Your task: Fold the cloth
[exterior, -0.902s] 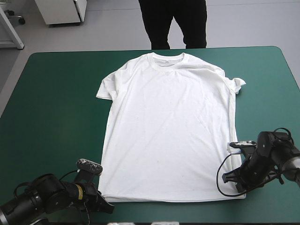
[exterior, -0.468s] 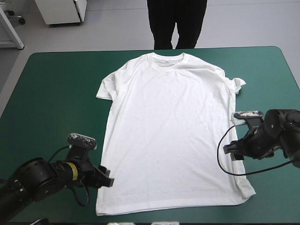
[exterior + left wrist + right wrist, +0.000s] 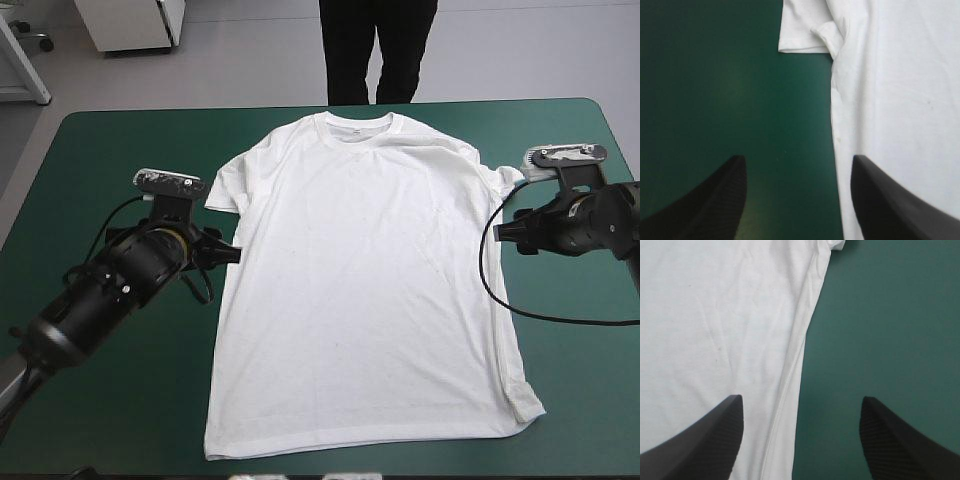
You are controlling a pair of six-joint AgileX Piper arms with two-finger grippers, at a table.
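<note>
The white T-shirt (image 3: 365,270) lies spread flat on the table, collar toward the far edge and hem toward the near edge. My left gripper (image 3: 228,255) stands open beside the shirt's left side, just below the left sleeve (image 3: 225,188). In the left wrist view the shirt's side edge (image 3: 836,125) runs between the black fingers (image 3: 715,200), with the sleeve (image 3: 805,30) ahead. My right gripper (image 3: 505,228) stands open at the shirt's right side, near the crumpled right sleeve (image 3: 505,180). The right side seam (image 3: 792,370) passes between its fingers (image 3: 705,435). Neither gripper holds anything.
The teal-green cover (image 3: 110,160) shows as a wide strip on each side of the shirt. The hem (image 3: 360,445) lies close to the table's near edge, and the collar (image 3: 352,125) close to the far edge.
Both grippers opened and let go of the hem corners. Both arms then travelled along the shirt's sides toward the far edge, up to the sleeves. The hem now lies flat, nearer the front edge.
</note>
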